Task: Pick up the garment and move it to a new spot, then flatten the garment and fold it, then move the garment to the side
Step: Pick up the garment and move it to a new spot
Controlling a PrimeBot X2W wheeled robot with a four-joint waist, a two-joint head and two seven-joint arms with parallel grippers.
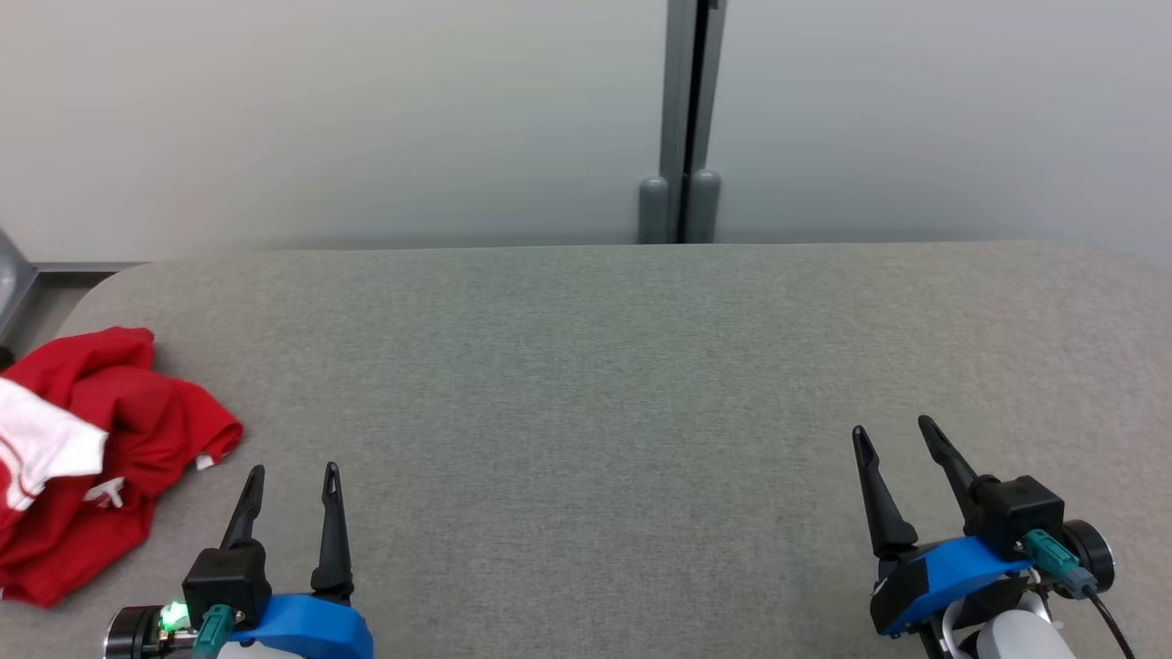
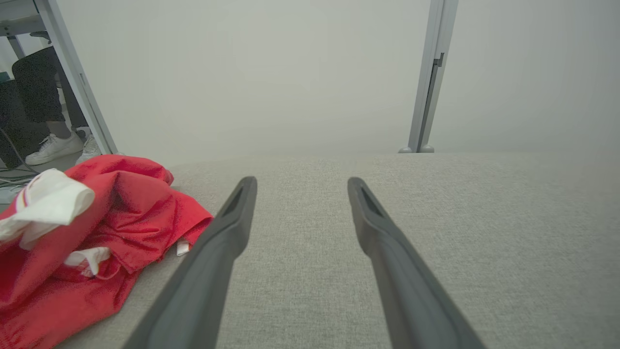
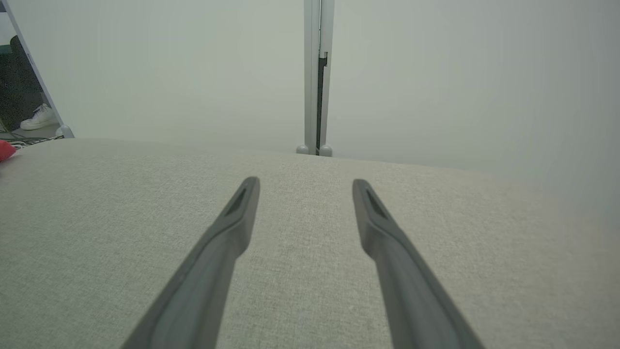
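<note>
A red garment [image 1: 101, 448] with white parts lies crumpled at the left edge of the grey fabric table [image 1: 586, 384]. My left gripper [image 1: 293, 471] hovers open at the lower left, just right of the garment and not touching it. In the left wrist view the garment [image 2: 97, 242] bunches to the left of the open fingers [image 2: 227, 228]. At the lower right my right gripper [image 1: 893, 430] stands open and empty, far from the garment. In the right wrist view a sliver of the red garment [image 3: 5, 150] shows at the left edge.
A pale wall panel with a grey vertical post [image 1: 682, 119] stands behind the table's far edge. A person's legs and white shoes [image 2: 53, 145] are on the floor beyond the table's left end, beside a metal frame leg [image 2: 77, 82].
</note>
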